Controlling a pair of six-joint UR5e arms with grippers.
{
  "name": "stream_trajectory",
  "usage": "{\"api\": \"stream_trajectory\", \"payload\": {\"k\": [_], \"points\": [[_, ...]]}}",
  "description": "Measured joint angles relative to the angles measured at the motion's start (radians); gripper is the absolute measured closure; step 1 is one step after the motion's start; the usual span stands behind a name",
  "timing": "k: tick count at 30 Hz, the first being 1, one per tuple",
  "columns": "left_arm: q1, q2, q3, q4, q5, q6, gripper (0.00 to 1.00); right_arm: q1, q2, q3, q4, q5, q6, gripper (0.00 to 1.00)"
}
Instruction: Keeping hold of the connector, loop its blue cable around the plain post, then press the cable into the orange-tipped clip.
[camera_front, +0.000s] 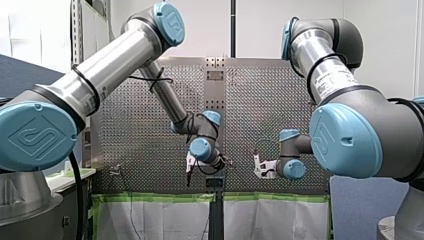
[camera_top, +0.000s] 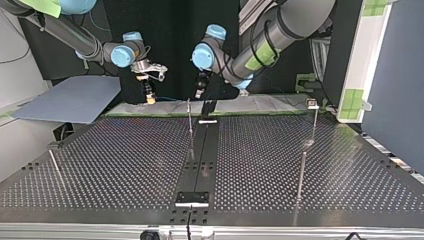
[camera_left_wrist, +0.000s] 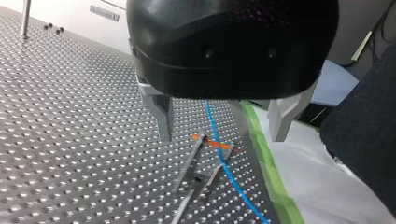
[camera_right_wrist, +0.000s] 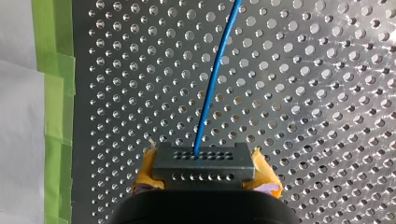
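In the right wrist view my right gripper (camera_right_wrist: 205, 173) is shut on a dark grey connector (camera_right_wrist: 203, 161), with yellow pads (camera_right_wrist: 145, 173) on both sides of it. From the connector the blue cable (camera_right_wrist: 212, 79) runs ahead over the perforated table. In the left wrist view my left gripper (camera_left_wrist: 222, 137) hangs open, its metal fingers (camera_left_wrist: 163, 116) spread wide above the orange-tipped clip (camera_left_wrist: 212, 143). The blue cable (camera_left_wrist: 226, 163) lies across that clip between the fingers. A plain post (camera_left_wrist: 25, 18) stands far off. In the top view my right gripper (camera_top: 149, 96) and my left gripper (camera_top: 200, 91) hover at the table's far edge.
Thin upright posts (camera_top: 301, 172) (camera_top: 55, 167) stand on the perforated table (camera_top: 125, 165), and one with a small head (camera_top: 313, 107) is at the top view's right. Green tape (camera_left_wrist: 266, 154) marks the table edge, with white sheeting beyond. A dark centre strip (camera_top: 202, 155) runs down the table.
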Motion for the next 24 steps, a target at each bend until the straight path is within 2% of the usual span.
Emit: {"api": "stream_trajectory", "payload": {"k": [9, 17, 24], "points": [[-0.005, 0.079, -0.079, 0.076, -0.022, -0.006, 0.00, 0.000, 0.000, 0.000, 0.000, 0.000, 0.000, 1.00], [-0.028, 0.164, -0.164, 0.156, -0.095, -0.060, 0.00, 0.000, 0.000, 0.000, 0.000, 0.000, 0.000, 1.00], [-0.040, 0.230, -0.231, 0.169, -0.129, -0.044, 0.00, 0.000, 0.000, 0.000, 0.000, 0.000, 0.000, 1.00]]}}
